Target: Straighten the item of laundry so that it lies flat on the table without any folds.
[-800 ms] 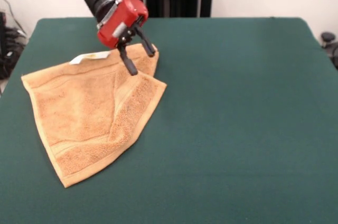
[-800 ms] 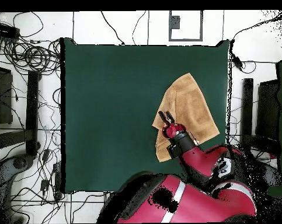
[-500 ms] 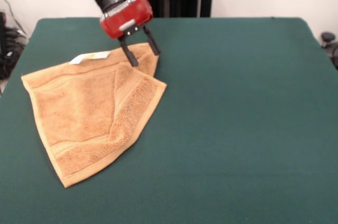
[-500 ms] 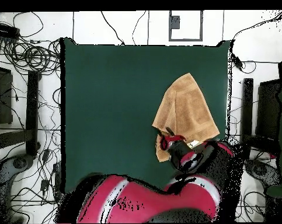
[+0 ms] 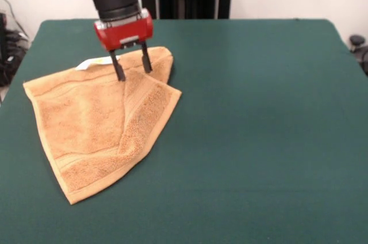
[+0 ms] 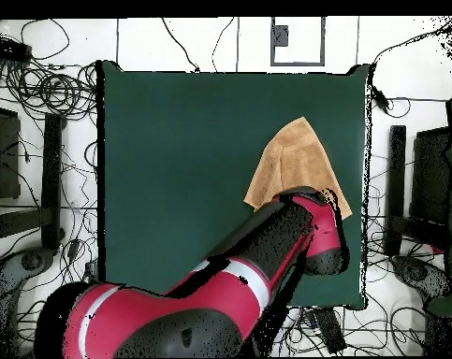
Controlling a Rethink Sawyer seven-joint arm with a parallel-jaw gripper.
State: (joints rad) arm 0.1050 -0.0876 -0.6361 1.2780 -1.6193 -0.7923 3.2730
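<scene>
Tool (image 5: 131, 67) spread wide above the towel (image 5: 98, 120); probably best to pinch just the folded flap below it.

Golden-tan towel (image 5: 98, 129) on green table (image 5: 259, 129), one corner folded over.

Golden-tan towel (image 5: 98, 123) on dark green table (image 5: 259, 129).
</scene>
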